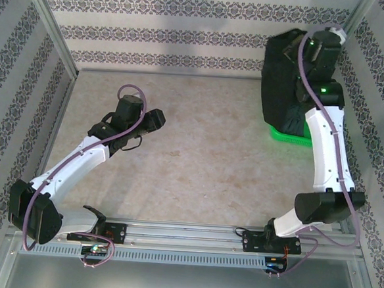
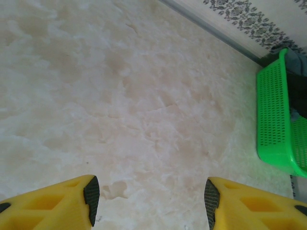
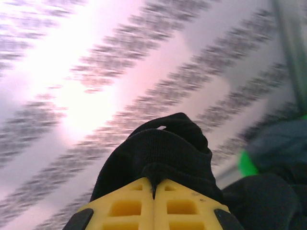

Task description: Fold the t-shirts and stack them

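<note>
The desk is a pale, marbled surface with patterned walls around it, and its broad middle has no cloth on it. That is the room a shirt needs for spreading out.

The black shirt hangs in a bunched mass at the far right corner, lifted above the basket, with its lower part reaching down to the rim. I cannot tell whether the hem has left the basket. The basket itself is bright green with a mesh wall and sits against the right wall. A grey shirt, blurred in the right wrist view, appears to lie inside it.

The right tool is clamped on a fold of black cloth, its yellow fingers pressed together with fabric bulging above them. The left tool hovers over bare desk left of centre with its fingers apart and nothing between them.

The step in hand looks like the first one: drawing the black shirt out of the basket, with no folding begun and no stack started. The next move probably calls for carrying the cloth clear of the rim and across to the open centre, then laying it flat. The left tool would likely take a second corner so the shirt spreads instead of landing in a heap. A snag on the basket edge is the risk to watch.
</note>
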Controlling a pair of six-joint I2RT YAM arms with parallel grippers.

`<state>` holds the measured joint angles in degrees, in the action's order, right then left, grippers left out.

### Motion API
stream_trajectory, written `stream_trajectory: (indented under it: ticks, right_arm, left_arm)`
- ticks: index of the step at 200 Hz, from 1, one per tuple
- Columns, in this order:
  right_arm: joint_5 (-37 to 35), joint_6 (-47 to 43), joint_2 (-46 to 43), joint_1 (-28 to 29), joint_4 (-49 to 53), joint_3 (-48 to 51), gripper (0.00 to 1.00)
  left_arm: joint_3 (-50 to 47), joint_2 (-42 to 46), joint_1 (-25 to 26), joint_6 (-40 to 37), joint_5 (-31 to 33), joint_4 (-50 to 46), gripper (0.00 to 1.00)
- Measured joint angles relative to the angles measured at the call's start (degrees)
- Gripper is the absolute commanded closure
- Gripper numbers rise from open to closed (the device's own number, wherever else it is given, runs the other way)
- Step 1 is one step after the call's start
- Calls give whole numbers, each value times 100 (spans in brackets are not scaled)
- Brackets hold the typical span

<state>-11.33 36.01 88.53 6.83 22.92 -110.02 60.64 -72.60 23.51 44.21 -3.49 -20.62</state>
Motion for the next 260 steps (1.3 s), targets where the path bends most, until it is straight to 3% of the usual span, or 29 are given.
stream_trajectory:
  ticks: [70,75,83,89,100,110,141,180,215,238,260]
  right_arm:
    - [-599,-898,651,3320,-391,-1174,100]
    - [-588,-890,831,3501,-389,-1174,88]
    - [-538,-857,1097,3709,-387,-1167,61]
    - [-415,-807,1338,3836,-385,-1152,48]
    - [-33,-743,1862,4033,-326,-1145,36]
    - [341,-734,2343,4168,-157,-1180,32]
    - [1108,-599,3023,4352,343,-564,26]
    - [1364,-203,2072,3862,343,1436,32]
    - [1274,262,752,3023,348,3458,34]
    - [1276,361,310,2855,531,4398,33]
    - [1386,396,94,2800,750,5056,33]
  left_arm:
    - [-17,542,-118,160,892,-704,30]
    - [-17,640,-127,177,1003,-798,30]
    - [-17,813,-140,216,1193,-977,30]
    - [-20,946,-151,243,1349,-1115,29]
    - [-20,1207,-160,304,1644,-1403,29]
    - [-24,1473,-170,350,1884,-1668,28]
    - [-157,2275,-227,459,2352,-2319,28]
    - [-514,2594,-459,647,2330,-2883,30]
    - [-984,2293,-1558,752,1523,-2885,31]
    - [-1399,1978,-2476,846,752,-2634,31]
    - [-1685,1567,-3016,927,173,-2245,31]
